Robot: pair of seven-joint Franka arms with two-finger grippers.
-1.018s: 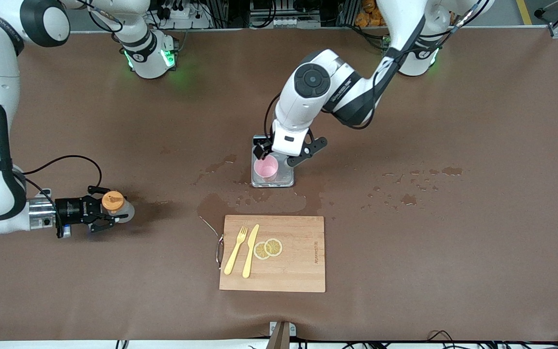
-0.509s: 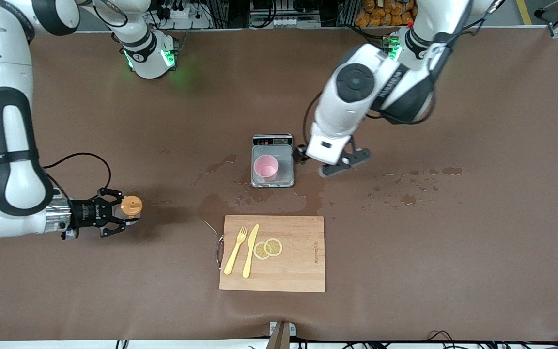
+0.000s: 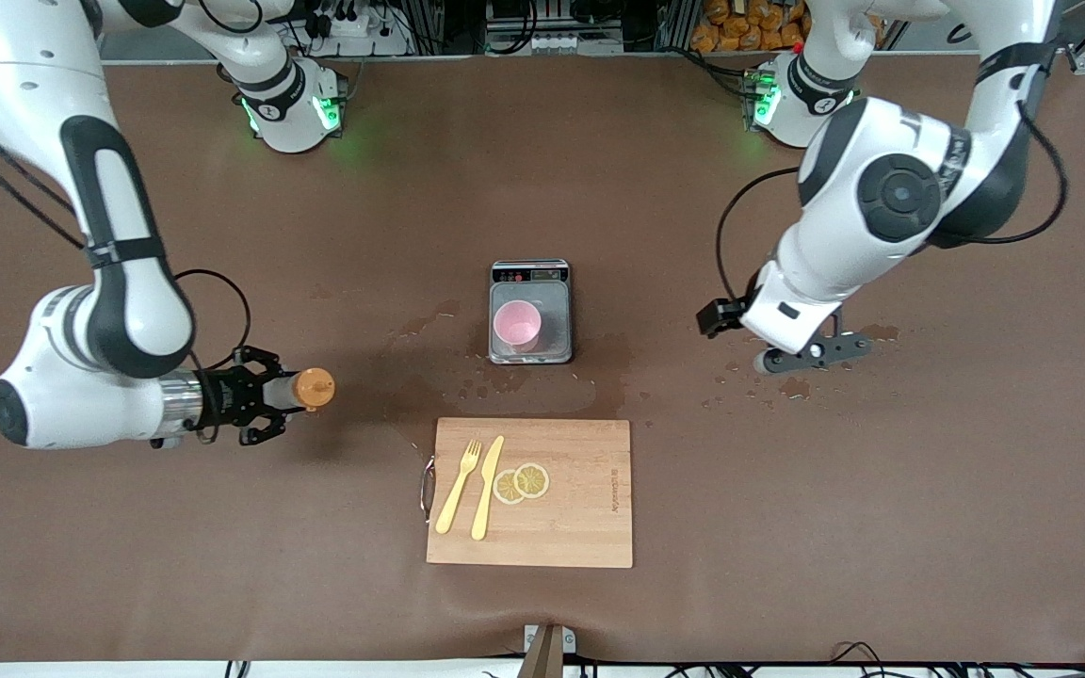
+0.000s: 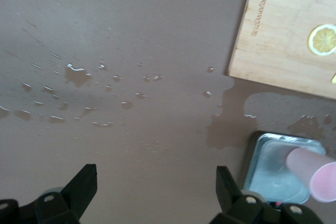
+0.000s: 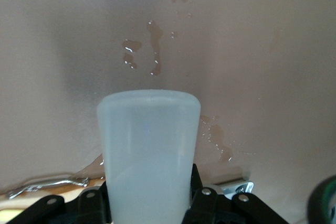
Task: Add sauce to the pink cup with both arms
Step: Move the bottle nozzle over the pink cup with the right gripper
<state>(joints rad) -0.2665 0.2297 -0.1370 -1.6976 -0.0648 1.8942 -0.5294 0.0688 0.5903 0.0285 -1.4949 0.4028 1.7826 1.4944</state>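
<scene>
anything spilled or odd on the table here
Yes: wet patches and droplets darken the table around the scale holding the pink cup, near the cutting board, and under the open left gripper.

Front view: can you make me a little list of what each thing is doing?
right hand: up over the table toward the right arm's end, shut on the sauce bottle
left hand: open, holds nothing, over wet spots toward the left arm's end
pink cup: upright on the kitchen scale
cutting board: nearer the camera than the scale, with fork, knife, two lemon slices
</scene>
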